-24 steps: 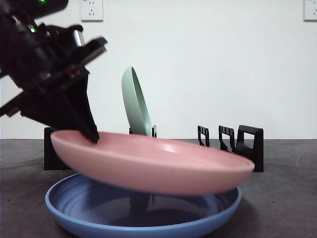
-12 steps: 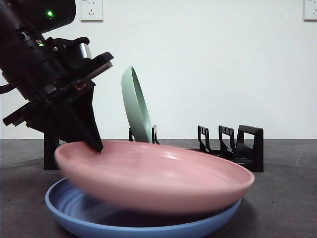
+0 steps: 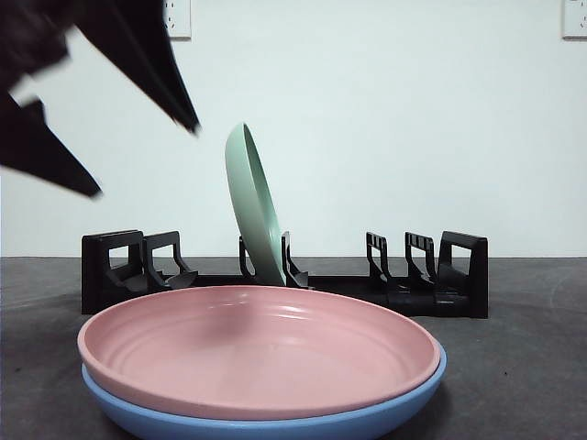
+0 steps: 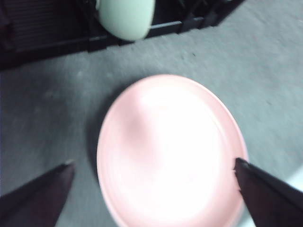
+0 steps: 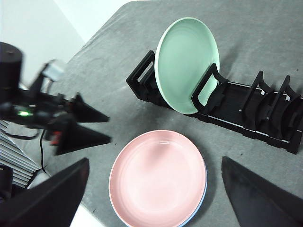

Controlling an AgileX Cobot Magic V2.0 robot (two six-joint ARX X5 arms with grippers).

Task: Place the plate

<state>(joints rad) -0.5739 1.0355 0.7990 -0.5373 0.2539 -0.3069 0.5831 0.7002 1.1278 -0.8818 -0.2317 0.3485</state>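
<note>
The pink plate (image 3: 257,348) (image 4: 170,151) (image 5: 158,177) lies flat, stacked on a blue plate (image 3: 275,423) (image 5: 204,187) at the table's front. My left gripper (image 3: 142,158) (image 4: 154,163) (image 5: 109,129) hangs open above the plate's left side, clear of it and holding nothing. High over the table, my right gripper (image 5: 155,161) is open and empty. A green plate (image 3: 252,206) (image 5: 187,64) stands on edge in the black rack (image 3: 404,293) (image 5: 255,118) behind the stack.
The rack runs across the table behind the stacked plates, with several open slots on both sides of the green plate. The table's edge lies close to the stack on the near side.
The pink plate came down onto the blue plate and was let go. My left gripper opened and rose up and to the left, away from it.
</note>
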